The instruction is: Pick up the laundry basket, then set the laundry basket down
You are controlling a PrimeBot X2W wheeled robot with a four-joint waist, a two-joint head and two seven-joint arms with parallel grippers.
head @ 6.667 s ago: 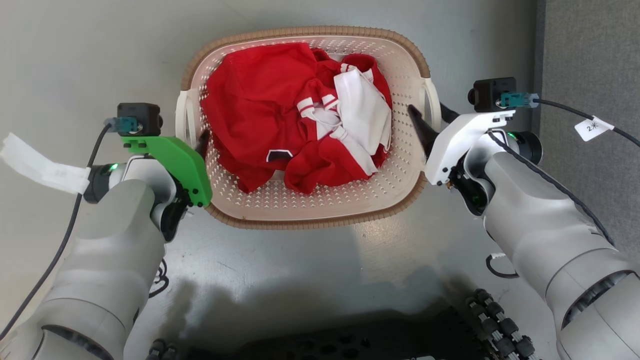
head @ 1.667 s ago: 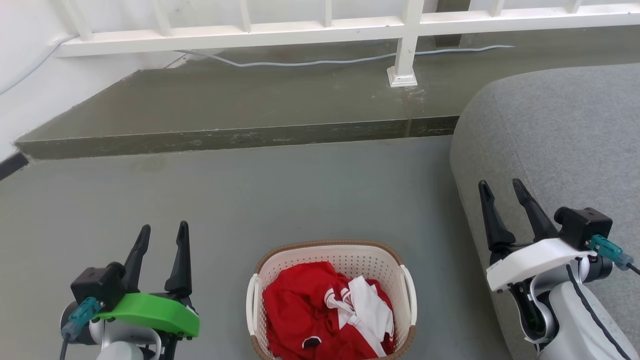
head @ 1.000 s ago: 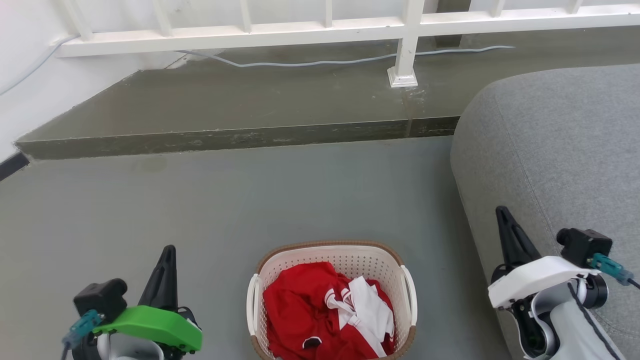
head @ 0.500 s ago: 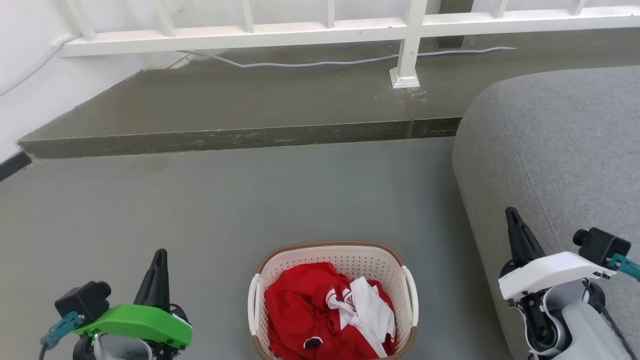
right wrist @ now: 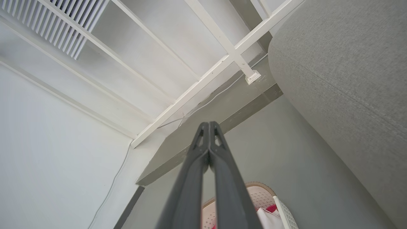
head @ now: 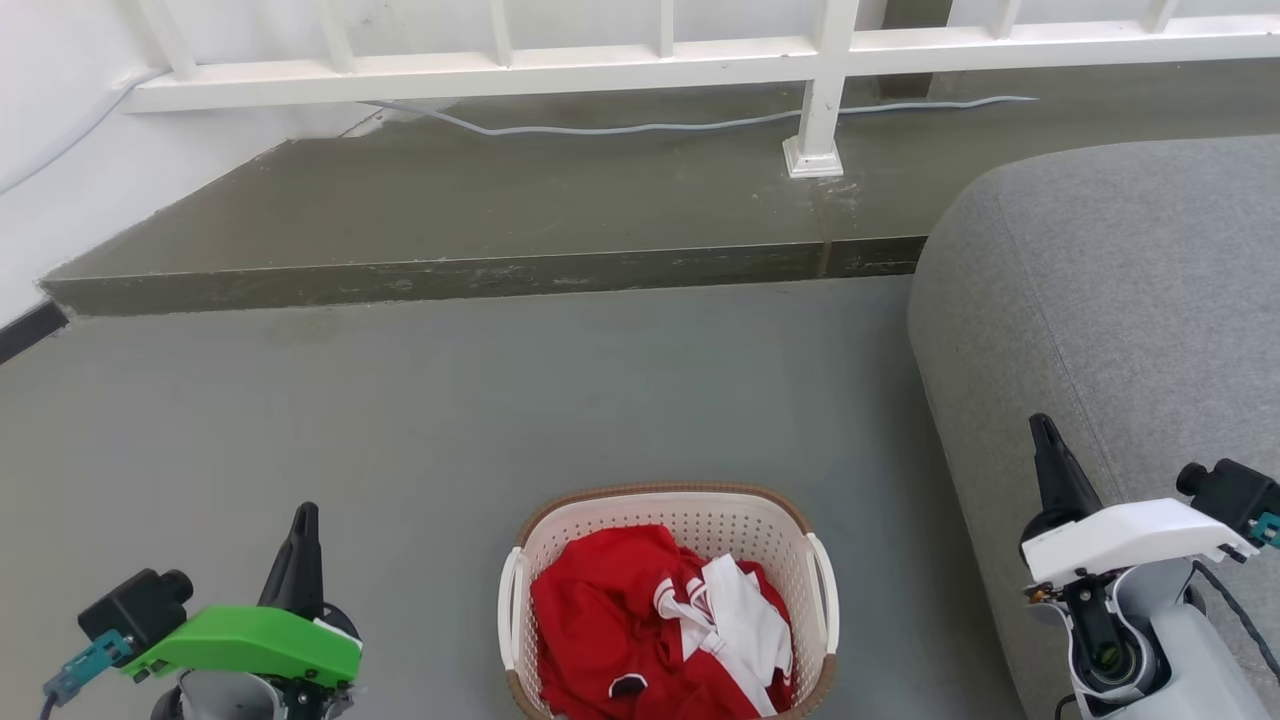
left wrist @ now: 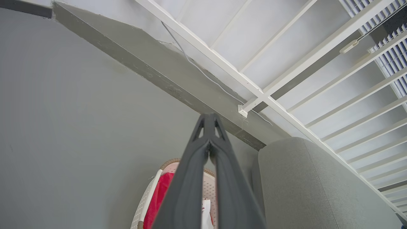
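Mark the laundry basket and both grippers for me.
laundry basket [head: 700, 520], head view, on the perforated far inner wall.
left gripper [head: 304, 518], head view, at the shut fingertips.
right gripper [head: 1042, 430], head view, at the shut fingertips.

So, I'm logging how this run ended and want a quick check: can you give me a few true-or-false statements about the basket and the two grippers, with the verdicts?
1. The laundry basket stands on the floor. True.
2. The left gripper grips a basket handle. False: it is shut on nothing and is apart from the basket, to its left.
3. The right gripper has its fingers closed together. True.
4. The basket is empty. False: it holds red and white clothes.
5. A grey sofa is on the robot's left of the basket. False: it is on the robot's right.
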